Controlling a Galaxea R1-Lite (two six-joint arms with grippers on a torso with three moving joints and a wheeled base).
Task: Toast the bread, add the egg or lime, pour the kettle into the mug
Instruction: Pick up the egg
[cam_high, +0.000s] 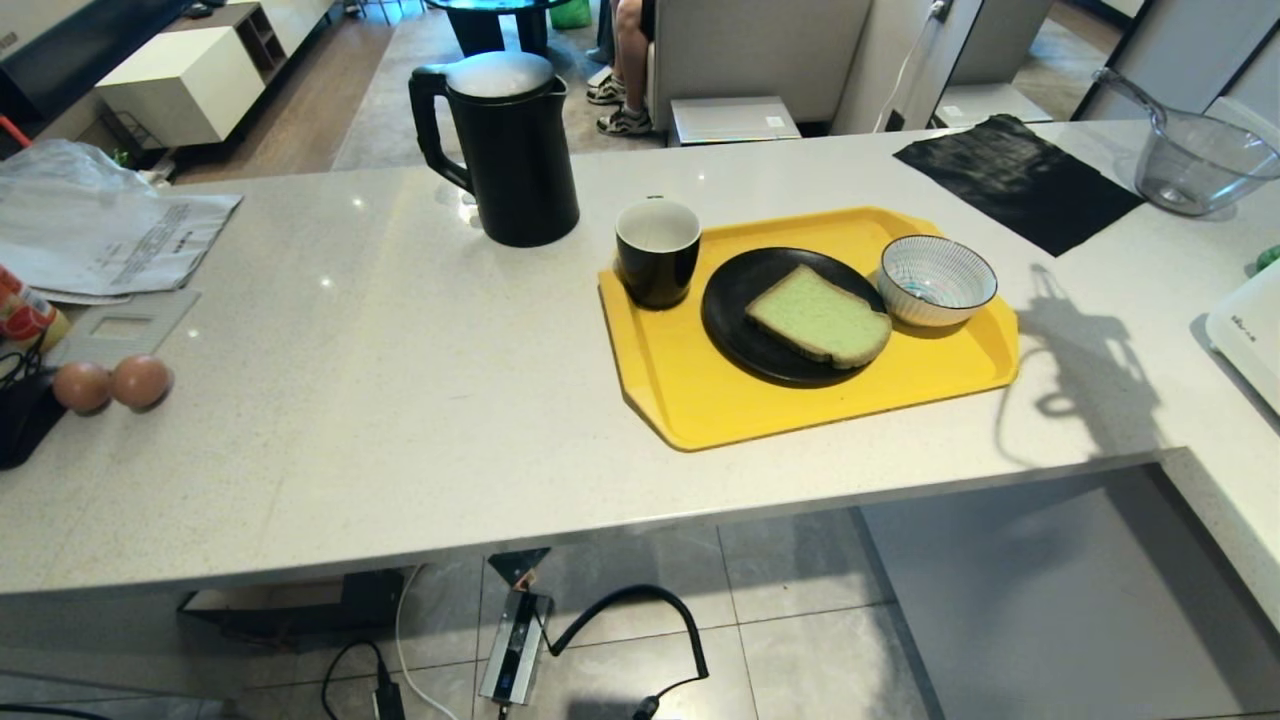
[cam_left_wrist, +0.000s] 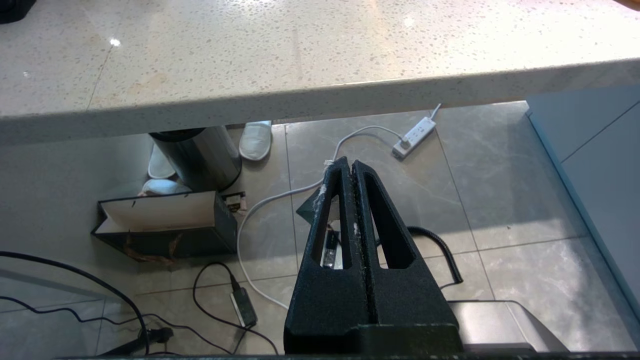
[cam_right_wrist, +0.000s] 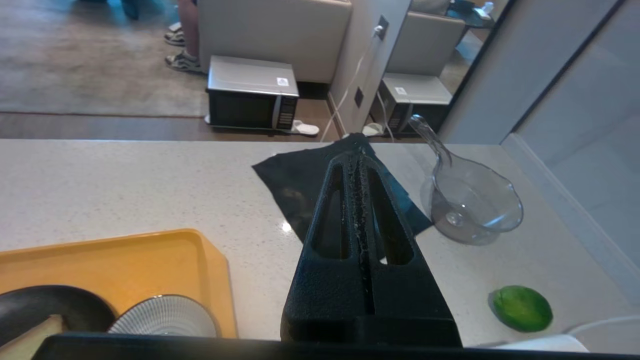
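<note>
End effectors (cam_right_wrist: 356, 150) (cam_left_wrist: 348, 162) closed, empty.

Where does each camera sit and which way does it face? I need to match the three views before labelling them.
Head: high, looking down on the counter, kettle and yellow tray; no arm shows.
Left wrist: below the counter edge, facing the floor; shut left gripper.
Right wrist: above the counter, facing the black cloth, glass bowl, lime; shut right gripper.
Head and right wrist share tray, cloth, glass bowl.
</note>
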